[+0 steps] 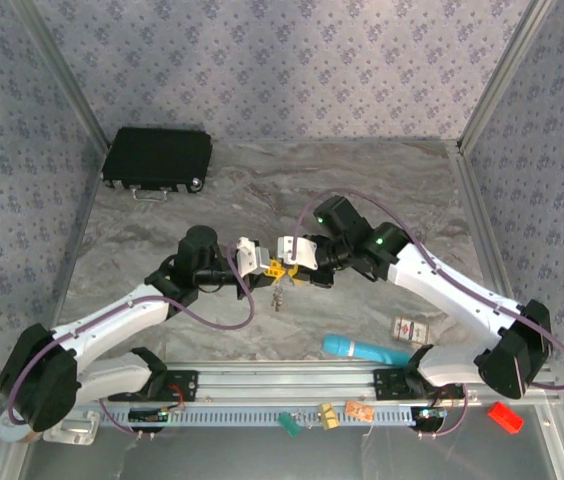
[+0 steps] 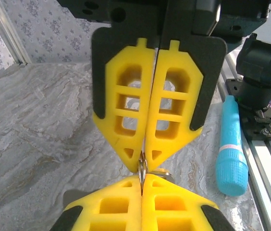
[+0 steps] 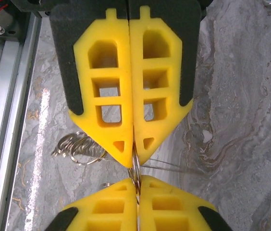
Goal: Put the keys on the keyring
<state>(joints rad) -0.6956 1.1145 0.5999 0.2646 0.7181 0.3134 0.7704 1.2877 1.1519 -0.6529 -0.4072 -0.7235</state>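
Observation:
My two grippers meet tip to tip over the middle of the table. The left gripper [image 1: 262, 262] [image 2: 141, 186] and the right gripper [image 1: 290, 262] [image 3: 137, 186] are both shut on the same thin silvery keyring [image 2: 142, 169] [image 3: 135, 168], which stands edge-on between the yellow fingertips. A small metal bunch [image 1: 279, 296] dangles under the ring. In the right wrist view a cluster of silvery loops [image 3: 75, 147] shows to the left of the tips. I cannot make out the keys as such; no yellow heads are visible.
A turquoise cylinder [image 1: 362, 348] [image 2: 231, 149] lies near the front rail, right of centre. A small patterned card [image 1: 409, 328] sits beside it. A black case [image 1: 157, 157] stands at the back left. Green, orange and red pieces [image 1: 289, 424] lie beyond the front rail.

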